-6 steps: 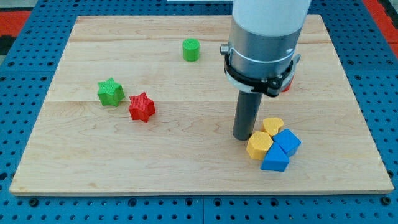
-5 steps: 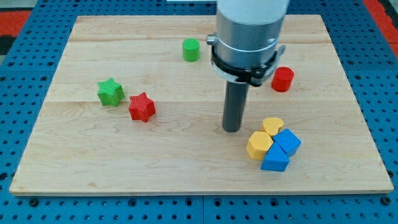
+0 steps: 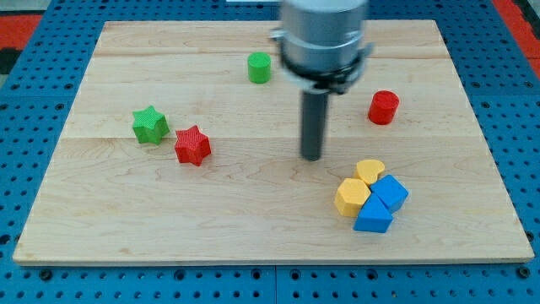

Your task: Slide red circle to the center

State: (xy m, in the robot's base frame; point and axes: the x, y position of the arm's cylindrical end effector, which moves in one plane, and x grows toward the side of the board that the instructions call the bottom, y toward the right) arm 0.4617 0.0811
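Cylinder of red smooth plastic, the red circle [image 3: 384, 107] sits toward the view's right of my tip [image 3: 312, 157], slightly above it and well apart. No jaws here: my rig ends in a bare dark rod gripping nothing. I judge the red circle light, stiff and apt to slide easily on the smooth wooden surface [image 3: 253, 194]; its round wall could slip off the rod, so I'd push squarely on its right side.

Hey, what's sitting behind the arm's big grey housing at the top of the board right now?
Only wood board shows around it. The green cylinder sits clear to its left, the red circle to its right. Whatever lies directly behind the housing is covered.
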